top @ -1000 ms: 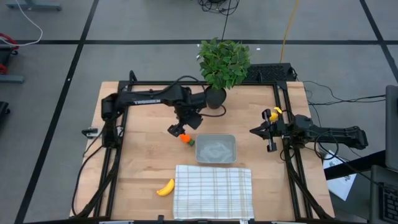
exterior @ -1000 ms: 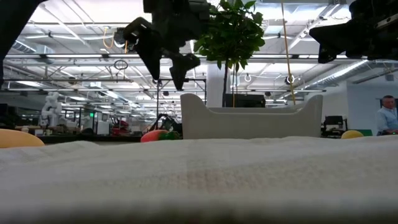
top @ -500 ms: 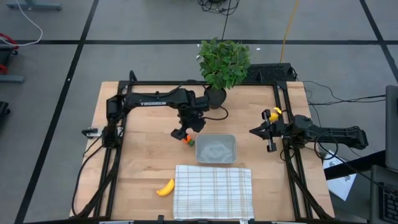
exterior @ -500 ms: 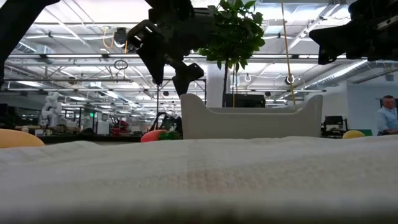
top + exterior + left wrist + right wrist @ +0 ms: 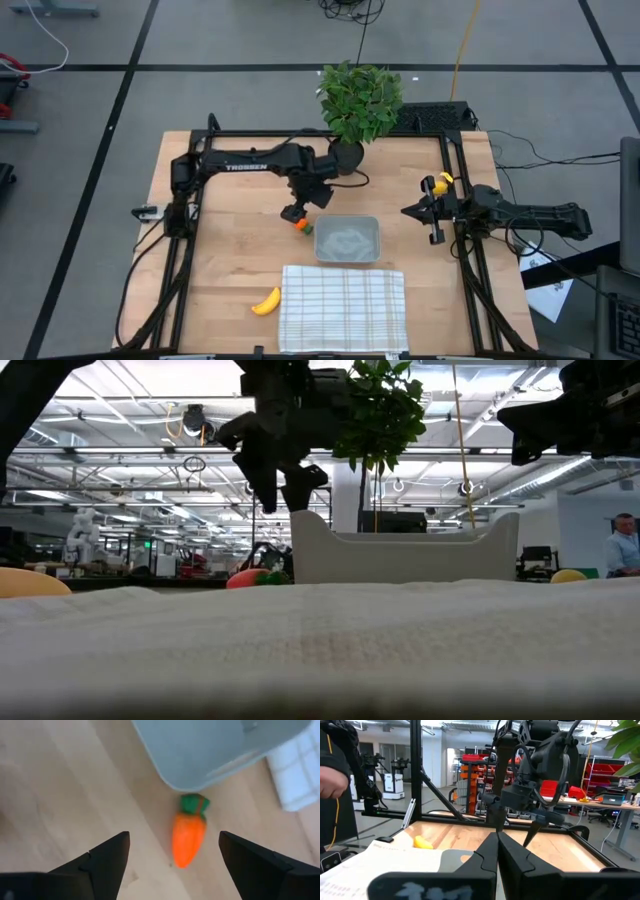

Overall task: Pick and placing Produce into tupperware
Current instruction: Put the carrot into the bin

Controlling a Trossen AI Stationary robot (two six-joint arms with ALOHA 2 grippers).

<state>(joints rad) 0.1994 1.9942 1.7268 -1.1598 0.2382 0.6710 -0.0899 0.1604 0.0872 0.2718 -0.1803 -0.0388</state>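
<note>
The orange carrot with green top lies flat on the wood beside the tupperware's left wall. My left gripper hangs open above it, one finger on each side, touching nothing; in the low view the left gripper stands well above the carrot. The tupperware sits mid-table. The banana lies near the cloth's left edge. A small yellow fruit rests right of the tupperware. My right gripper waits shut at the right side.
A white checked cloth covers the near middle of the table, just in front of the tupperware. A leafy plant in a black pot stands at the far edge, close behind my left arm. A person's sleeve shows at the right wrist view's edge.
My left gripper has moved toward the table's right and down, from left of the carrot to right over it, and has turned about its wrist. The carrot, the banana and the tupperware lie where they were.
</note>
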